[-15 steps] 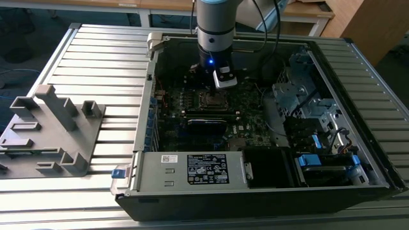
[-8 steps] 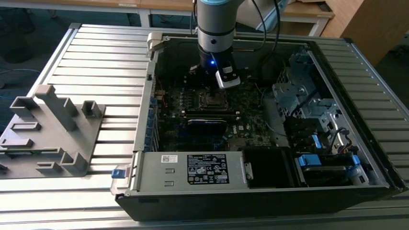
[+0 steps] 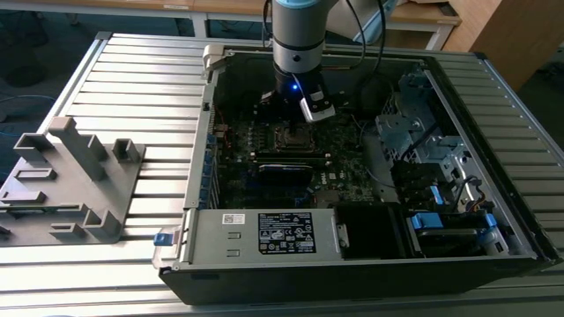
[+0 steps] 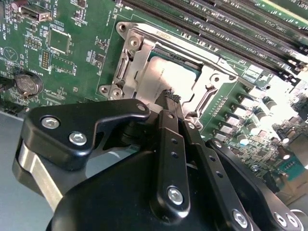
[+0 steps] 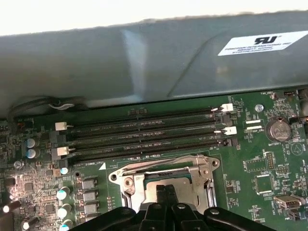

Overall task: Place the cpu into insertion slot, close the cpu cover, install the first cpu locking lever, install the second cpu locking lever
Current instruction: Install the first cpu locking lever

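- The arm reached down into an open computer case (image 3: 352, 264) lying on a ribbed metal bench (image 3: 132, 79); a grey plastic stand (image 3: 75, 178) sat on the bench well apart, toward the exterior view's left.
- The gripper (image 4: 169, 96) hung right over the insertion slot (image 4: 126, 67) on the green motherboard (image 4: 72, 62); its jaws were drawn together to a narrow tip, with nothing seen between them.
- The cpu (image 4: 161, 72) lay flat in the slot, its dull silver top showing; the jaw tips stood over one edge of it, though contact could not be judged.
- The cpu cover (image 5: 199, 166) lay down around the chip as a shiny frame; in the first wrist view, long black memory slots (image 5: 144, 132) ran just beside it.
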You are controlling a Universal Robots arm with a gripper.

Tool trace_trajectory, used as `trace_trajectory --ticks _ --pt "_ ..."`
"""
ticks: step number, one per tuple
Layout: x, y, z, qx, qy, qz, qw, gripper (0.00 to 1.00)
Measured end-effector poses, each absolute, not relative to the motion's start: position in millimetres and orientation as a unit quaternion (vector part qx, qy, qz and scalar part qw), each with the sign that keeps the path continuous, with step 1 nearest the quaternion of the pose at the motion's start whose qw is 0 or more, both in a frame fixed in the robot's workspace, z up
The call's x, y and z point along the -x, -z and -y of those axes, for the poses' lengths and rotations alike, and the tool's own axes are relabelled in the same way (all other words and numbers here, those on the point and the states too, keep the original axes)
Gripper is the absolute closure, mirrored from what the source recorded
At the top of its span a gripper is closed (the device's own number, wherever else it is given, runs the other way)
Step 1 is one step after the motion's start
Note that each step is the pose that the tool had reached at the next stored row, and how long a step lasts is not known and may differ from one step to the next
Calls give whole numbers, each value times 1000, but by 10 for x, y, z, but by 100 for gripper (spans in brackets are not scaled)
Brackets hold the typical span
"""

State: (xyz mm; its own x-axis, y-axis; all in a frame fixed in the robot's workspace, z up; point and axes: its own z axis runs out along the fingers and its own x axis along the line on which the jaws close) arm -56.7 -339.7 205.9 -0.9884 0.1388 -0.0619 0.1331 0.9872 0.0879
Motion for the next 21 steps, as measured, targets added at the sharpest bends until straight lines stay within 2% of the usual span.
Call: trace_trajectory --ticks 21 --pt "520 -2102 3422 -63 -35 -997 34 89"
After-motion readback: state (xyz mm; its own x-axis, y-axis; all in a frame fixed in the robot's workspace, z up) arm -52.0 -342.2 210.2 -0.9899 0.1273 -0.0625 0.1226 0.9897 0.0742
